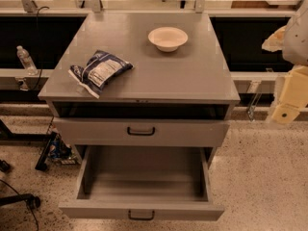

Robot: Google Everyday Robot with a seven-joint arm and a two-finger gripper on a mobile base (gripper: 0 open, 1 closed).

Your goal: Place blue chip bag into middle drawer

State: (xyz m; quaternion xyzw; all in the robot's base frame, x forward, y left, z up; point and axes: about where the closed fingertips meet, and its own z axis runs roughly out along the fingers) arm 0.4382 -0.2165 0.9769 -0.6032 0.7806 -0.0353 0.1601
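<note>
The blue chip bag (100,71) lies on the grey tabletop (183,71) near its front left corner, crinkled, with its white label panel facing up. The middle drawer (142,181) is the lower of the two. It is pulled out, its boxy grey interior is bare, and its black bar handle is at the bottom front. The drawer front above it (140,131) is closed. My gripper (287,105) hangs at the right edge of the view, beside the cabinet's right side, far from the bag and above floor level. It holds nothing that I can see.
A white bowl (167,38) stands on the back middle of the tabletop. A plastic bottle (24,57) stands on a ledge at the left. Cables and black stand legs (29,198) lie on the speckled floor at the lower left.
</note>
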